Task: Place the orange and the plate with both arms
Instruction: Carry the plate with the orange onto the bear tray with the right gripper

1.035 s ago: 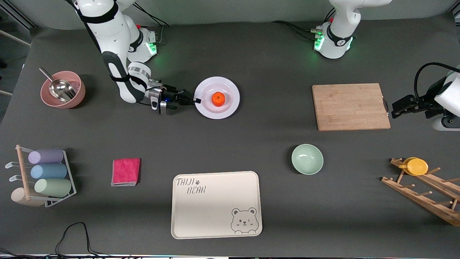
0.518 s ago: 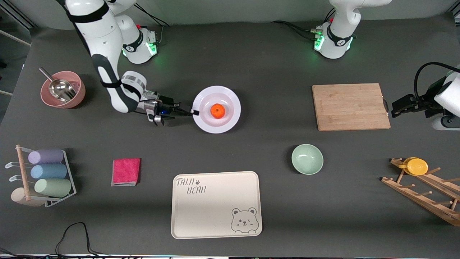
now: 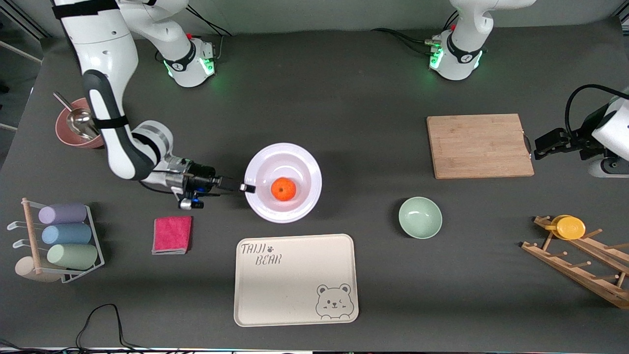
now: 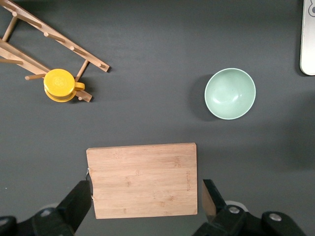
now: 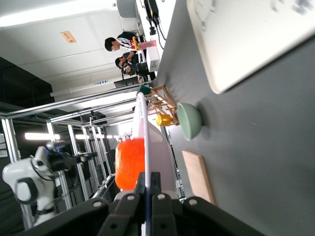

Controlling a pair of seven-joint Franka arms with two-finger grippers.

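Table [image 3: 354, 88]: dark grey mat, both arm bases along the edge farthest from the front cam.

Bear tray [image 3: 296, 280]: cream, rectangular, near the front-cam edge, approx. mid-table.

Cutting board [image 3: 479, 145]: wood, flat, toward the left arm's end; also seen in the left wrist view [image 4: 142, 180].

Plate [image 3: 283, 182]: white, glossy, held above the table over the bare mat just farther from the front cam than the bear tray. Its rim on the right arm's side sits between the right gripper's fingers. In the right wrist view the plate [image 5: 153, 147] shows edge-on, rim pinched between the finger pads.

Right gripper [image 3: 247, 188]: clamped on the plate rim, arm reaching in low from the right arm's end.

Left gripper [image 3: 540, 146]: waits off the cutting board's end, toward the left arm's end of the table. Fingers [image 4: 78, 204] spread apart, nothing between them.

Green bowl [image 3: 420, 217]: pale, upright, on the mat nearer the front cam than the board.

Orange [image 3: 283, 189]: rests in the plate's well, approx. centred; exact contact point not clear from the edge-on view [image 5: 129, 163].
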